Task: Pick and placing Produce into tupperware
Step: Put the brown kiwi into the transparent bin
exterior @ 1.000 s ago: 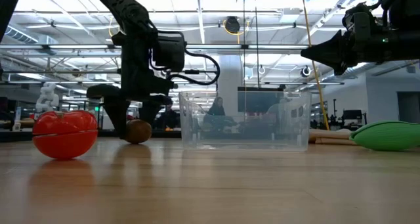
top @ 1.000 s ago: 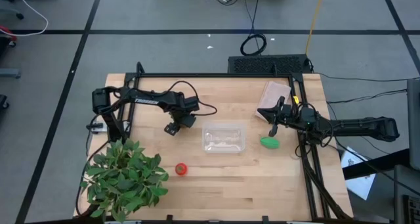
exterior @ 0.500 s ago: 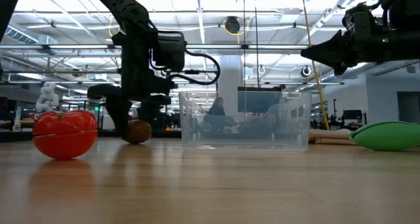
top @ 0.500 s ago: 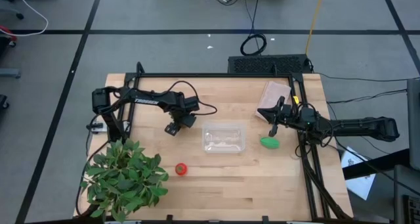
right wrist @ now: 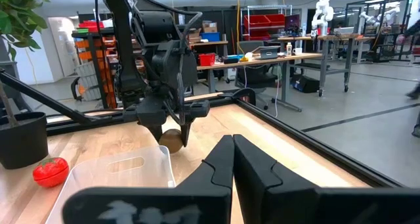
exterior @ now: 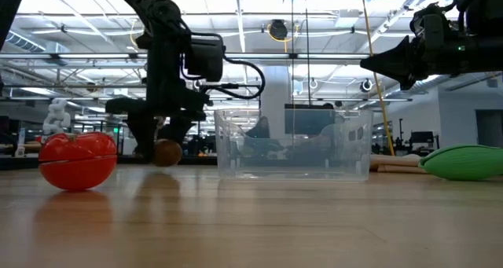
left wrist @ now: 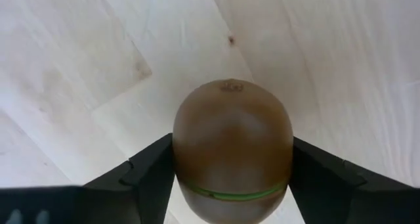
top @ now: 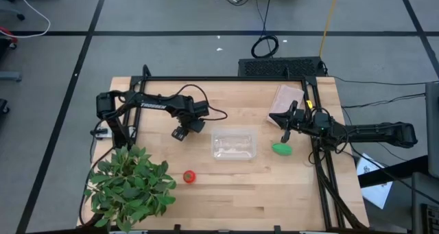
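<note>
A large workshop with desks, shelving and overhead lights was seen beyond a light wooden table (top: 233,186) edged by a black frame; on that table the task's things were spread out. The tupperware (top: 234,143), clear and rectangular, was set near the table's middle, with nothing visible inside it. The left gripper (left wrist: 231,178) was placed just beside the tupperware's left end, pointed down at the wood; its fingers (left wrist: 147,175) were closed against both sides of the brown kiwi (left wrist: 231,155), so that the fruit was clamped between them; in the low view the kiwi (exterior: 166,152) was seen at or just above the table surface, and which of the two could not be told. The red tomato (top: 188,176) was left on the wood nearer the front edge, just beside the leafy plant (top: 130,186) at the front left corner. The green oblong piece (top: 282,149) was found lying to the right of the tupperware, apart from it. The right gripper (right wrist: 234,159) was held above the table just behind that green piece, its fingers pressed together on nothing; a pinkish-tan packet (top: 287,99) was seen behind it, near the back right corner.
</note>
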`<state>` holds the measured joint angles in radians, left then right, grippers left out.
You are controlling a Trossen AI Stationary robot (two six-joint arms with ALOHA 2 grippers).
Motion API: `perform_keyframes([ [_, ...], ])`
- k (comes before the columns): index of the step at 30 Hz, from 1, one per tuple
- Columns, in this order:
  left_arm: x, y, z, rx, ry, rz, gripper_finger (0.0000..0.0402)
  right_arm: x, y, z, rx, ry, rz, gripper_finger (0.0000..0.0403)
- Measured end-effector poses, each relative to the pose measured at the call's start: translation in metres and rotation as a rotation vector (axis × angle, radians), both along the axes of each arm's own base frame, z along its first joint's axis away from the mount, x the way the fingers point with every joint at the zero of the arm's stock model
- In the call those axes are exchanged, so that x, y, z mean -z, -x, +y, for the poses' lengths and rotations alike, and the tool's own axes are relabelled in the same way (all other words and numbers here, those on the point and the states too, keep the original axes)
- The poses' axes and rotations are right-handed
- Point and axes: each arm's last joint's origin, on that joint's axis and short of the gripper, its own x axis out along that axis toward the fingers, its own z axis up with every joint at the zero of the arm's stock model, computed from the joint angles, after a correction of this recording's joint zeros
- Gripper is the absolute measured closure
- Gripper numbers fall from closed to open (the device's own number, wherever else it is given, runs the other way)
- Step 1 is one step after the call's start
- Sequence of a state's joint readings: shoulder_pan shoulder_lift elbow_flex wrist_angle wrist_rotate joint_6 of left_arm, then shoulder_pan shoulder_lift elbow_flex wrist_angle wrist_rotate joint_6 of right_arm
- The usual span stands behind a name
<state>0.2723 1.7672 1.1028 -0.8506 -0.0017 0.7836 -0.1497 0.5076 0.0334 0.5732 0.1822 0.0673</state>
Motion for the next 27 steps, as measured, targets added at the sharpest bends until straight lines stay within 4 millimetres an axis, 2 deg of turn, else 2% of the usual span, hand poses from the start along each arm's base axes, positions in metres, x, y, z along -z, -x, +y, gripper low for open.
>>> perform_keyframes([
  [7, -0.018, -0.007, 0.000, -0.016, 0.001, 0.000, 0.0176, 0.000, 0.000, 0.000, 0.000, 0.000, 0.000, 0.0403],
  [15, -0.041, -0.014, 0.002, -0.031, 0.004, 0.002, 0.0148, 0.000, 0.000, 0.000, 0.000, 0.000, 0.000, 0.0403],
  [23, -0.058, -0.021, 0.004, -0.031, 0.000, -0.030, 0.0171, 0.000, 0.000, 0.000, 0.000, 0.000, 0.000, 0.0403],
  [27, -0.065, -0.023, 0.004, -0.030, 0.000, -0.040, 0.0161, 0.000, 0.000, 0.000, 0.000, 0.000, 0.000, 0.0403],
])
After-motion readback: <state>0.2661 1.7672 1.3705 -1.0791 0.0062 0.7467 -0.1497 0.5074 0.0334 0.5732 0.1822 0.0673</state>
